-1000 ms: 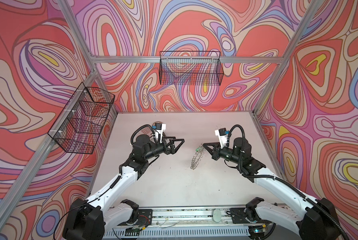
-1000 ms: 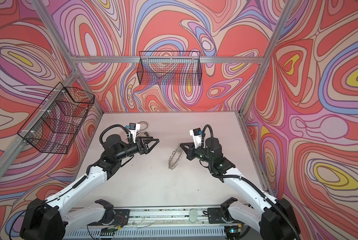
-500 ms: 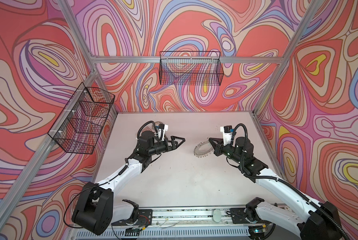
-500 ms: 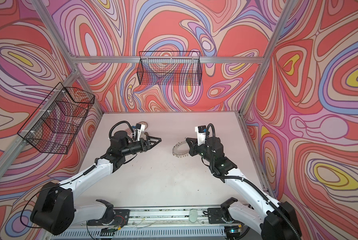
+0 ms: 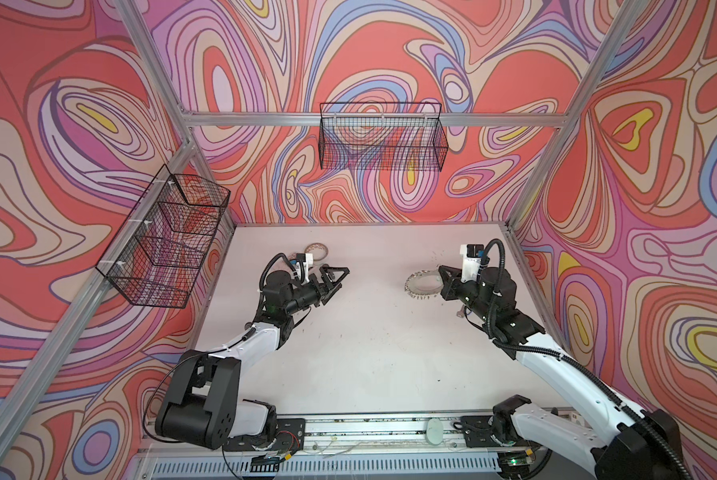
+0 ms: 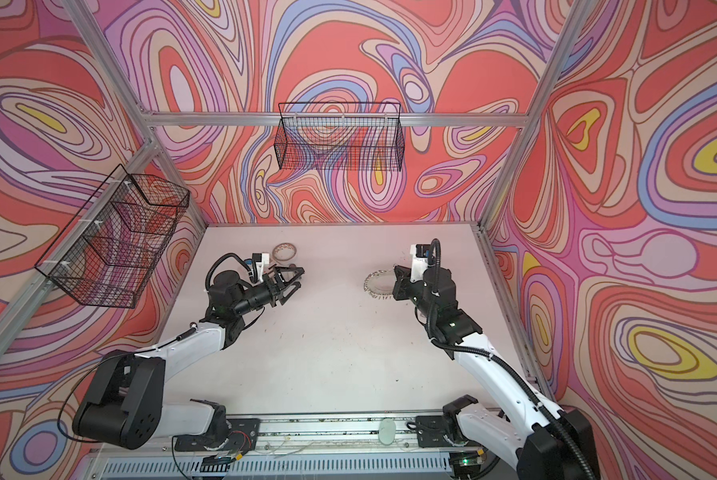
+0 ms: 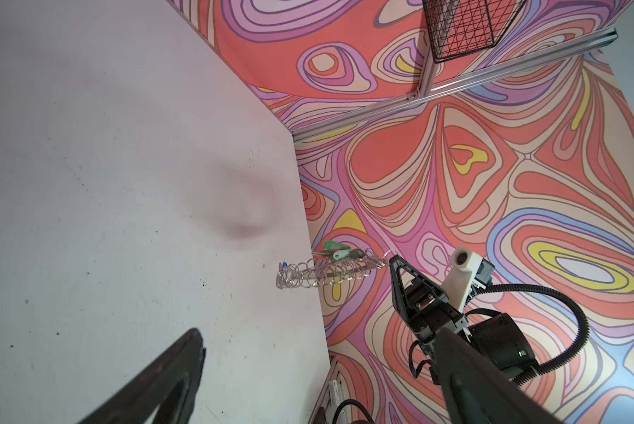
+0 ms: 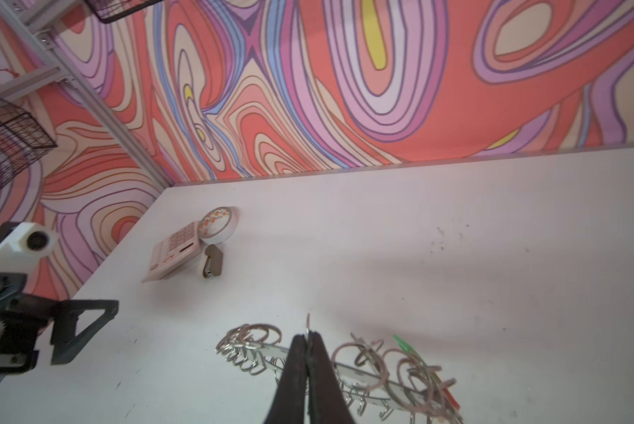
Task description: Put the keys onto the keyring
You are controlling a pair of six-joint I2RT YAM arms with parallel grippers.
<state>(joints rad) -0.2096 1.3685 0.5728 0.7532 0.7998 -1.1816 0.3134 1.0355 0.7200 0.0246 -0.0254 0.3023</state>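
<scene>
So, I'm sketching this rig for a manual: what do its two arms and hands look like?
The left arm and right arm match: white shells on the long links, black joint housings. The left hand and right hand are black, each finger an open triangular frame. Each wrist carries a white camera block, with a ribbed black cable looping over it.

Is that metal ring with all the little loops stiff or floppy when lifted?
Probably stiff: the keyring juts out flat though the right gripper pinches only one edge. Its wire loops likely swing freely; they hang at mixed angles.
</scene>
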